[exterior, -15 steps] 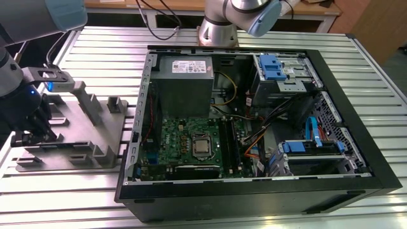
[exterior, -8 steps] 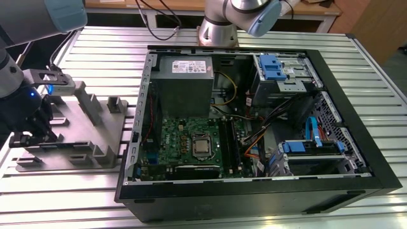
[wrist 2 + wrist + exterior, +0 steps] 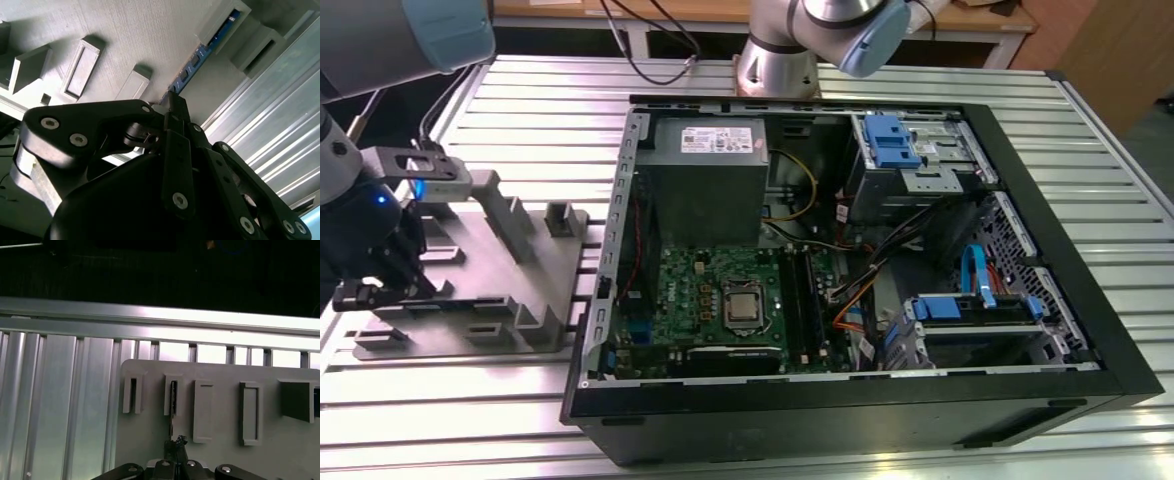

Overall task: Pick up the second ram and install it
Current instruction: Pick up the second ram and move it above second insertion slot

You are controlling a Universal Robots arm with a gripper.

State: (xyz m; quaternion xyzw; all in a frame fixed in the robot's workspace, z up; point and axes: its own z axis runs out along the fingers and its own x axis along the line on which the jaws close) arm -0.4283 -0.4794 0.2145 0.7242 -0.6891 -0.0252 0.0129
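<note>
At the exterior view's left, my black linkage hand [image 3: 371,280] hangs over the grey slotted plastic holder plate [image 3: 480,300] on the ribbed aluminium bench [image 3: 854,75]. In the second wrist view its fingers are pressed together, pinching the middle of the second ram [image 3: 199,56], a long, thin blue-green circuit-board stick standing on edge in the holder's blocks. Its long axis lies flat along the plate, running out to both sides of my fingertips. Held by the middle, I judge it could cock and bind in those blocks, or slip. The open black computer case [image 3: 854,410] sits well apart, rightward.
</note>
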